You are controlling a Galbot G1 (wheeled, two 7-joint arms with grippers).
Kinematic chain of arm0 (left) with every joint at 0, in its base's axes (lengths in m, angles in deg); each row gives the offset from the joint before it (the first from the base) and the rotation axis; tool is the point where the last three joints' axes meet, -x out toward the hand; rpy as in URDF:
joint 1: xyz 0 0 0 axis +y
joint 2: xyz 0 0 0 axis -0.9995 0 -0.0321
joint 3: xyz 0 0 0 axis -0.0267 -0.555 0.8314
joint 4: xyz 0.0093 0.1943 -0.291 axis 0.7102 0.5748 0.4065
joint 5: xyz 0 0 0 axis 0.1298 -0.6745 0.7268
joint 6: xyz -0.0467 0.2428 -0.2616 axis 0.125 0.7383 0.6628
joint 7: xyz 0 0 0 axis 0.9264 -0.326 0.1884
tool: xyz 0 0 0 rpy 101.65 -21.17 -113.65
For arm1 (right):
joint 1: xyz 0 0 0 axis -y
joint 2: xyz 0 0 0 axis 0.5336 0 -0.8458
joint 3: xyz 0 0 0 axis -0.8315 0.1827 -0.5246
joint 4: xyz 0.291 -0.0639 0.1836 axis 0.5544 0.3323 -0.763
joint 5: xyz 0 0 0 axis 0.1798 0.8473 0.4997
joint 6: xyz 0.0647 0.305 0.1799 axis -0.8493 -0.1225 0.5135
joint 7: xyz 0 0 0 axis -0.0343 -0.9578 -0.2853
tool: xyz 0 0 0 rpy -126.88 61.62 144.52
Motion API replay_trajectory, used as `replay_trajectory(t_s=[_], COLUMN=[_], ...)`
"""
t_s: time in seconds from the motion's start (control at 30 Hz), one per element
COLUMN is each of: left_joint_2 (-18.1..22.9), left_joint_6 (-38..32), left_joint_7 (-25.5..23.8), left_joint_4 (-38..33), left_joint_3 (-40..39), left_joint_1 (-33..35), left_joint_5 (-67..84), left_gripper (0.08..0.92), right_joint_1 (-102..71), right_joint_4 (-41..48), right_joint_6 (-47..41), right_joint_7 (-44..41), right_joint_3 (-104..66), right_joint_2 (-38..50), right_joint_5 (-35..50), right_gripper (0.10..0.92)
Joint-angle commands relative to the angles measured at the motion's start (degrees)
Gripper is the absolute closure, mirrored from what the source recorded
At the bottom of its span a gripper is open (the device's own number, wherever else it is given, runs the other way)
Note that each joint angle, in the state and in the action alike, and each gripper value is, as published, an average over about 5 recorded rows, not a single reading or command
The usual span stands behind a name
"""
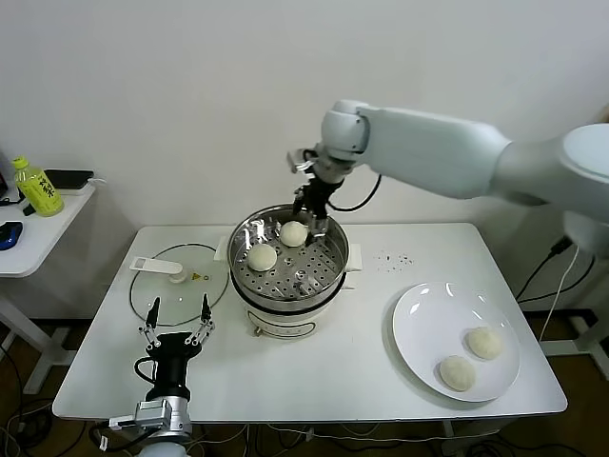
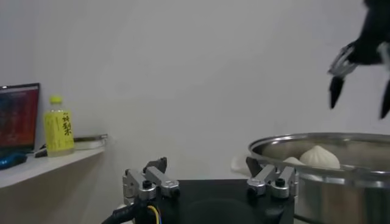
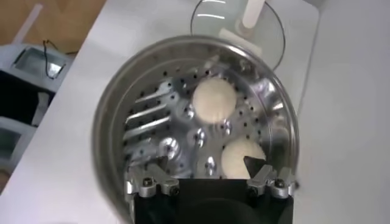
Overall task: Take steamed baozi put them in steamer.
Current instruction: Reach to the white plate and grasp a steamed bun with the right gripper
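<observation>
Left end effector (image 1: 176,322) rests at the near left edge of the bench (image 1: 362,371), fingers spread and holding nothing, just in front of the flat glass lid (image 1: 181,278) lying on the bench surface. On the near right sits a white plate (image 1: 428,324) carrying two steamed baozi, one nearer the bench edge (image 1: 457,372) and one just behind it (image 1: 484,342), close together but not clearly touching. At mid-bench stands the steamer (image 1: 338,249), with two more baozi on its perforated tray: one toward the left (image 1: 262,257) and one toward the back (image 1: 294,233), slightly apart. Right end effector (image 1: 314,208) hangs above the steamer's far rim, just over the rear baozi, fingers released and empty; the right wrist view confirms both buns lie free on the tray (image 3: 214,101). A side table with a yellow bottle (image 1: 36,187) stands at far left.
</observation>
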Motion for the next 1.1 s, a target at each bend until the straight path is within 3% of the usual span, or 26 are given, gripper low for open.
replay_trajectory(t_s=[0.03, 0.47, 1.1], left_joint_2=[0.11, 0.34, 0.77], left_joint_6=[0.47, 1.15, 0.95], left_joint_7=[0.05, -0.04, -0.15], left_joint_4=[-0.26, -0.89, -1.17], left_joint_3=[-0.19, -0.75, -2.35], left_joint_1=[-0.26, -0.53, 0.75], left_joint_5=[-0.54, -1.17, -2.68], left_gripper=[0.177, 0.177, 0.177], right_joint_1=[11.93, 6.67, -18.48], right_joint_4=[-14.32, -23.35, -26.19], right_joint_6=[2.19, 4.33, 4.86], right_joint_7=[-2.00, -5.85, -5.34], right_joint_3=[6.82, 8.64, -3.42], right_joint_2=[17.33, 34.80, 45.96], right_joint_5=[1.48, -12.04, -26.30], right_gripper=[0.203, 0.203, 0.203])
